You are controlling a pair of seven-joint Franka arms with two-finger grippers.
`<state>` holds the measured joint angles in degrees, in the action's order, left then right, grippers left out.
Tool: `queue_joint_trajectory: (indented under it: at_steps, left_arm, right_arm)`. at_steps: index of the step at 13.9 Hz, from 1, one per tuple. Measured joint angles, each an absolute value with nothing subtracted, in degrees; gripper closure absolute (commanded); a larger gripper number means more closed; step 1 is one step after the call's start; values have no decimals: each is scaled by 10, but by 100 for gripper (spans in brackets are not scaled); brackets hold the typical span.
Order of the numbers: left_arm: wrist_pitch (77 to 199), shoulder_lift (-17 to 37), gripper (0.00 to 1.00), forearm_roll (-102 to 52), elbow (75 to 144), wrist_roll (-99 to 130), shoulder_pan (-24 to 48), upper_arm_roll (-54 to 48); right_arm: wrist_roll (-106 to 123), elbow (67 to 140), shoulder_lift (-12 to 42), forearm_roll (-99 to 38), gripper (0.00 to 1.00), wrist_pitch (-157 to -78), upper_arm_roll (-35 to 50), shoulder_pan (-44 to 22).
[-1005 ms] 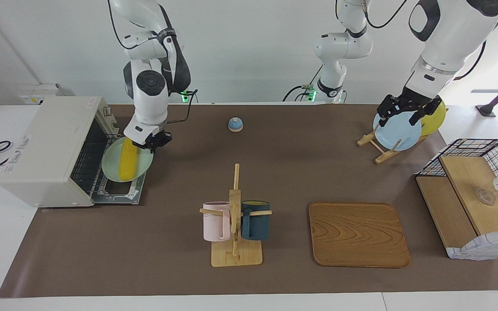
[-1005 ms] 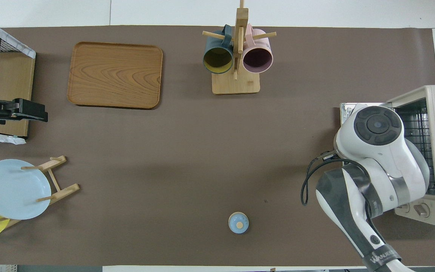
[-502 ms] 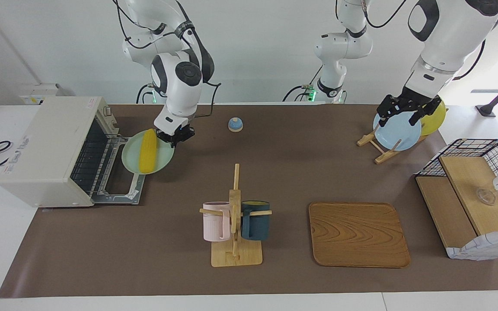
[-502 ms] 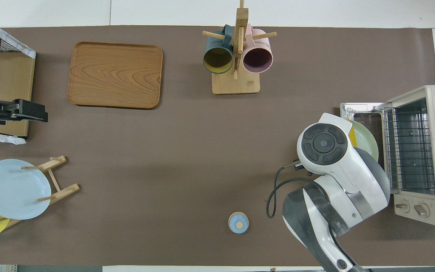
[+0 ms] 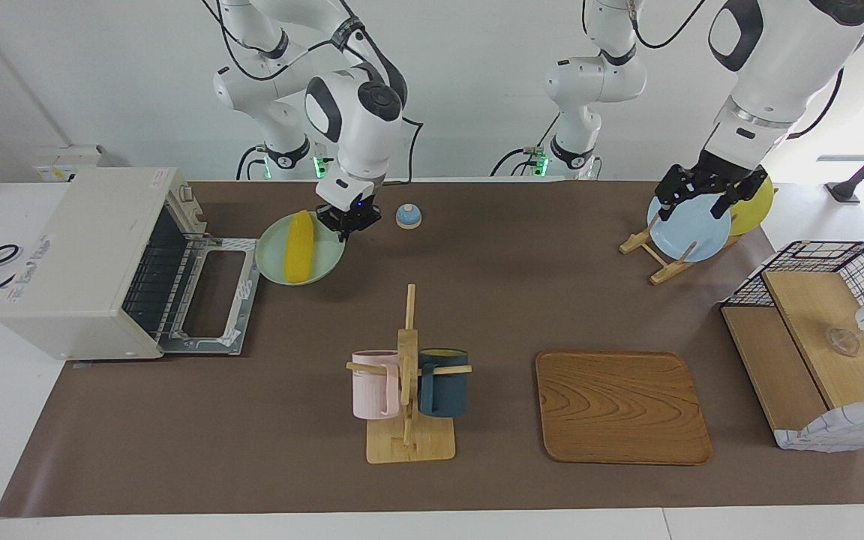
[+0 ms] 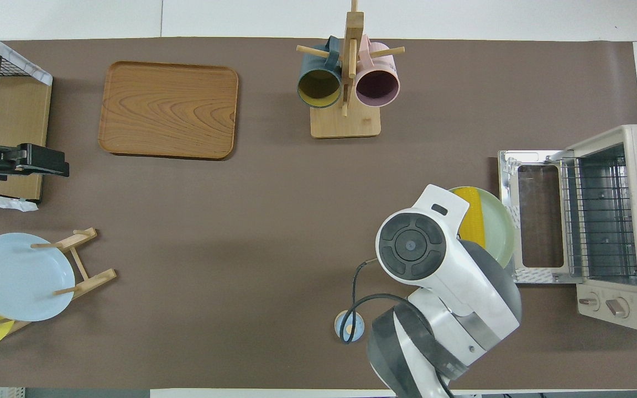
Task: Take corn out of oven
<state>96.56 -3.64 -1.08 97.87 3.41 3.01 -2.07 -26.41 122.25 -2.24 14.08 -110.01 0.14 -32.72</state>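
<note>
Right gripper (image 5: 347,219), upper centre-left of the facing view, pinches the rim of the pale green plate (image 5: 327,264) with fingers pressed together. The corn (image 5: 298,236) lies on that plate. Since the earlier frames the plate and corn have come off the oven (image 5: 94,262) door and now hang clear of it, over the mat between the door and the small blue bell (image 5: 408,216). Oven door (image 5: 214,300) is down, and its glass now shows bare. Left gripper (image 5: 706,191), upper right, is spread wide over the mat between the plate (image 5: 691,232) rack and the wooden shelf and has not moved.
</note>
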Motion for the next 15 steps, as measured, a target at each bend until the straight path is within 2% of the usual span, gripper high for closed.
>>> queue_joint_trajectory:
  at_steps: [6,10,13,15]
  left_arm:
    - [967,-36,0,-11,979,34,30,-21]
    - [967,-36,0,-11,979,34,30,-21]
    - [967,-36,0,-11,979,34,30,-21]
    - [967,-36,0,-11,980,34,30,-21]
  right_arm:
    - [-332,1214,-4,130,100,-1108,2,-379]
    - [-358,1164,36,118,100,-1107,2,-416]
    - [-415,1110,93,109,100,-1102,3,-450]
    - [-459,1052,160,109,100,-1101,3,-481]
